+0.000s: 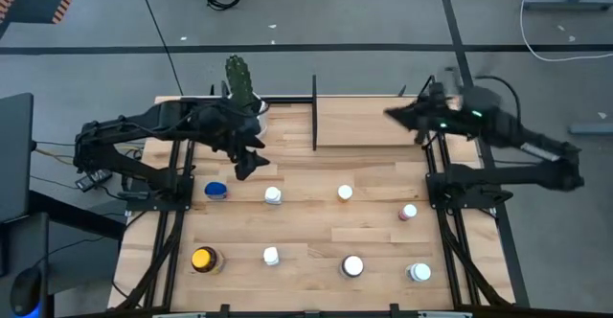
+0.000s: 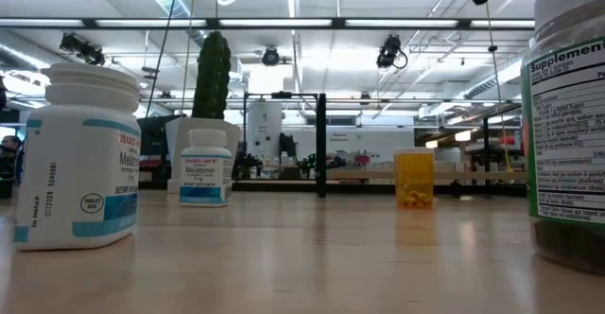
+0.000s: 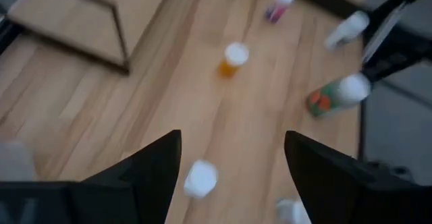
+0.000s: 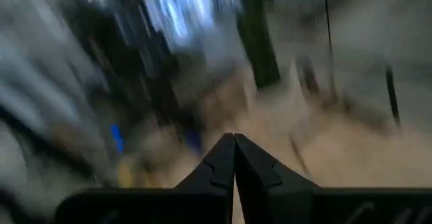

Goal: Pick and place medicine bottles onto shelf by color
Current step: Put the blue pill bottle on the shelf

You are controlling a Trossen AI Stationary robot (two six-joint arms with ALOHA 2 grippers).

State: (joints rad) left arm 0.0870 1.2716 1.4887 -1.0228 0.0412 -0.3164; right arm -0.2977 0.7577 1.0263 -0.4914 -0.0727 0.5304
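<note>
Several medicine bottles stand upright on the slatted tabletop. In the high view they are a blue one [image 1: 216,191], a white one [image 1: 273,195], an orange one [image 1: 345,193], a pink one [image 1: 409,212], a yellow one [image 1: 203,259] and more white-capped ones along the near edge. The shelf [image 1: 374,122] is a light board with a black post at the far side. My left gripper [image 1: 247,165] hangs open above the table just left of the white bottle. In the left wrist view that bottle [image 3: 200,179] shows between the spread fingers of my left gripper [image 3: 233,140]. My right gripper [image 1: 393,115] is shut and blurred over the shelf's right part.
A cactus in a white pot [image 1: 239,80] stands at the far left, beside the left arm. Black frame rails [image 1: 450,222] run along both table sides. In the low view a white bottle [image 2: 80,158] and a big green one [image 2: 567,115] stand close to the near edge.
</note>
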